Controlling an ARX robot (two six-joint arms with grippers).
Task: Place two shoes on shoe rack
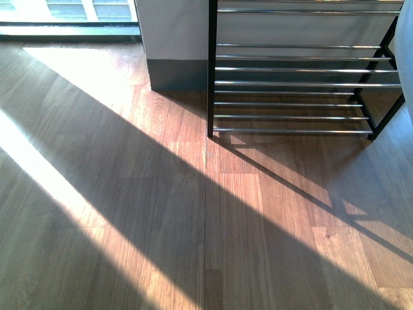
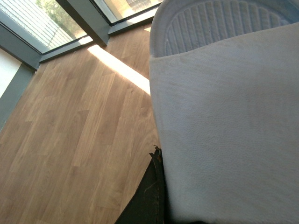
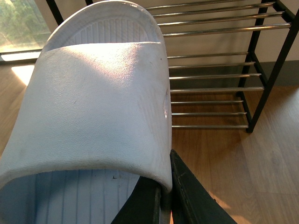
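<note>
A low shoe rack with black metal side frames and thin chrome rods [image 1: 290, 82] stands in the upper right of the front view. It rests on a brown wood-plank floor [image 1: 161, 213] crossed by slanting bands of sunlight. A white wall with a grey skirting board [image 1: 177, 74] sits just to its left in that frame.

In the left wrist view a pale blue rubber slide sandal [image 2: 224, 140] fills much of the picture and is raised clear of the floor. One of the left arm's fingers [image 2: 148, 198] lies black against its side edge. The other is hidden behind the sandal, which they hold.

In the right wrist view a second pale blue slide sandal [image 3: 93, 107] has its side wall pinched between the right arm's fingers [image 3: 189, 200]. The rack stands near beyond it, apart from the sandal.
</note>
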